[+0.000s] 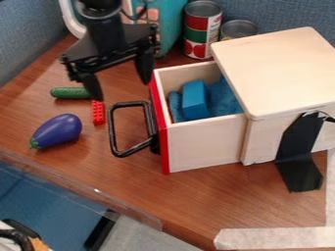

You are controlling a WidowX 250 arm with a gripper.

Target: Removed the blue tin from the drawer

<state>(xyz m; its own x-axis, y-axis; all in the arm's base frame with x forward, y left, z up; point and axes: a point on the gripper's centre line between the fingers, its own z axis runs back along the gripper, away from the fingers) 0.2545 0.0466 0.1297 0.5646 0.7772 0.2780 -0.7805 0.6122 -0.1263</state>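
My gripper (pixel 121 84) hangs at the upper left, left of the wooden drawer box, with its two fingers spread apart and nothing between them. The drawer (pixel 204 147), with a red front and a black handle, stands pulled out of its box. Inside it, a blue block (pixel 195 100), likely the blue tin, rests on blue cloth (pixel 222 98) near the middle. The gripper is apart from the drawer and the block.
A purple eggplant (pixel 57 131), a green cucumber (pixel 70 92) and a red brick (pixel 98 112) lie left of the drawer. Behind stand a tomato can (pixel 202 29), a shorter can (pixel 238 29) and a teal object (pixel 171 22). The lid (pixel 278 68) covers the box's right part.
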